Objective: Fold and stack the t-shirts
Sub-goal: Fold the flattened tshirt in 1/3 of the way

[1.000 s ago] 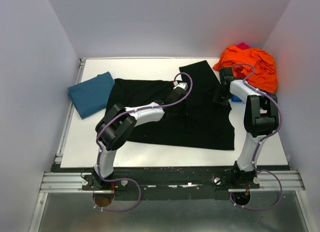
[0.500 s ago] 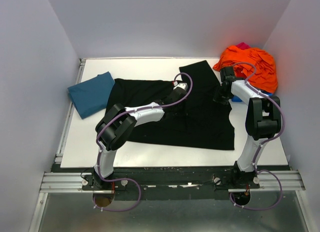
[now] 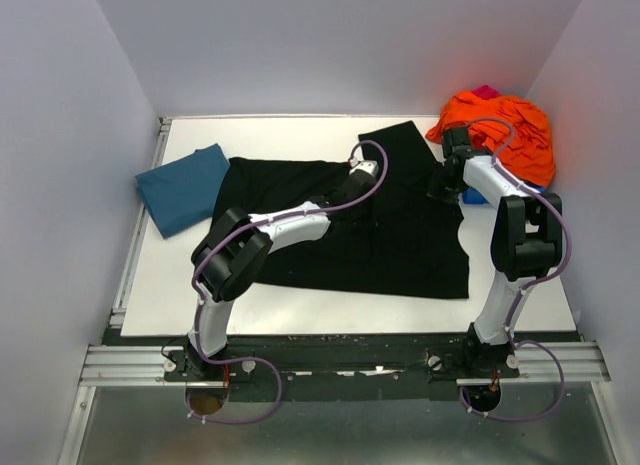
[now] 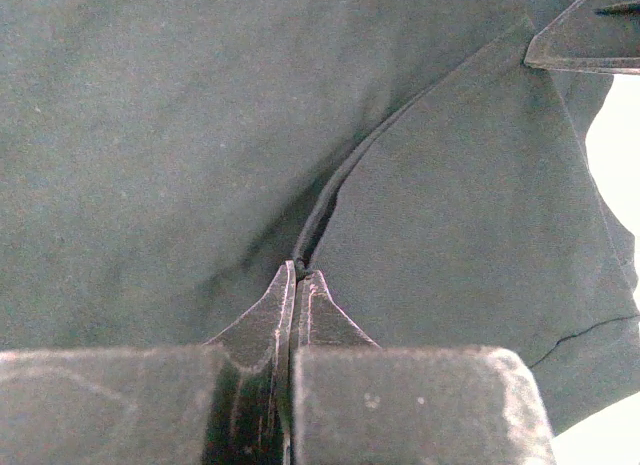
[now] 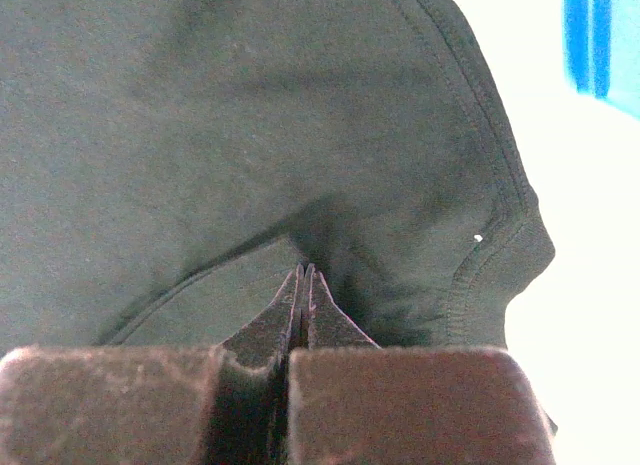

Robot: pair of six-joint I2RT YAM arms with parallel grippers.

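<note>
White table surface, enclosed by pale lavender walls on three sides.

1. Black t-shirt: spread flat across the middle of the table, one part reaching toward the far edge. No print is visible on the upward face.
2. Teal-blue t-shirt: folded, at the left edge of the table, touching the left side of the black t-shirt.
3. Orange cloth: piled in the far right corner. A blue bin shows partly beneath its near edge.
4. Left gripper: lowered onto the central area of the black t-shirt. Jaws are pressed together, with a raised crease of the black fabric running into the fingertips.
5. Right gripper: lowered onto the right portion of the black t-shirt, near a stitched hem and beside the orange pile. Jaws are closed, and the fabric puckers at the fingertips. Bare table and the blue bin lie just beyond the hem in the right wrist view.
</note>
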